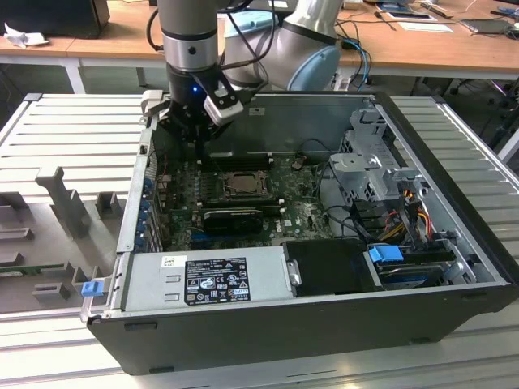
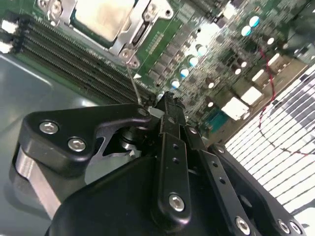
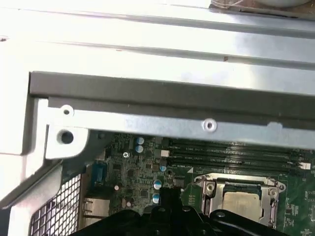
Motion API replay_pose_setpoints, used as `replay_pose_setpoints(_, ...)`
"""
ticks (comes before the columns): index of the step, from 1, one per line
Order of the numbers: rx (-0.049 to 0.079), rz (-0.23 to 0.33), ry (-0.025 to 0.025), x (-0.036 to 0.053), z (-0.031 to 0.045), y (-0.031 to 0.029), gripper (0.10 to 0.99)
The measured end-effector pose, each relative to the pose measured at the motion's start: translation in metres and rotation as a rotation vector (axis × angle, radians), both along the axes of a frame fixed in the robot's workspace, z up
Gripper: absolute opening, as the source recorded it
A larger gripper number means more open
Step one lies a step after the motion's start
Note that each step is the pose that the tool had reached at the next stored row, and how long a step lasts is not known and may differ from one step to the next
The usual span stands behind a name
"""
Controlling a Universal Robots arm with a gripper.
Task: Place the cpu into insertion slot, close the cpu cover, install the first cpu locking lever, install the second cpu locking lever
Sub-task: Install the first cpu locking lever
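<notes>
We see the cpu lying flat in the insertion slot, its silver top showing through the window of the cpu cover, which lies down around it. In the second wrist view a thin wire locking lever runs from the corner of the cover toward the claw and ends just beside its tips. The claw's fingers are pressed together. We cannot tell whether they pinch the lever.

The first wrist view looks at the socket from the other side, with the long black memory slots between it and the grey case wall. The claw's tips there hover over the green motherboard, just beside the cover.

The exterior view gives us the wider setting: the arm reaches down into the open computer case, which lies on the slatted worktop. The claw is at the side of the socket toward that view's left, and a grey power supply sits along the near side of the case.
</notes>
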State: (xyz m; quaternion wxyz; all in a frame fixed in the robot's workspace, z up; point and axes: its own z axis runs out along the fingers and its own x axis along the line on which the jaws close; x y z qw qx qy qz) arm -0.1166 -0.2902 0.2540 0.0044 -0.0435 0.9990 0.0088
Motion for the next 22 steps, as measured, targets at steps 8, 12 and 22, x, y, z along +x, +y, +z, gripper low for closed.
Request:
replay_pose_setpoints(8, 0.0, 0.0, 0.0061, 0.0281, -0.0007, 0.0061, 0.106)
replay_pose_setpoints(12, 0.0, 0.0, 0.0094, 0.0463, -0.0012, 0.0083, 0.106)
replay_pose_setpoints(22, 0.032, 0.0, 0.0117, 0.0638, -0.0156, 0.0078, 0.106)
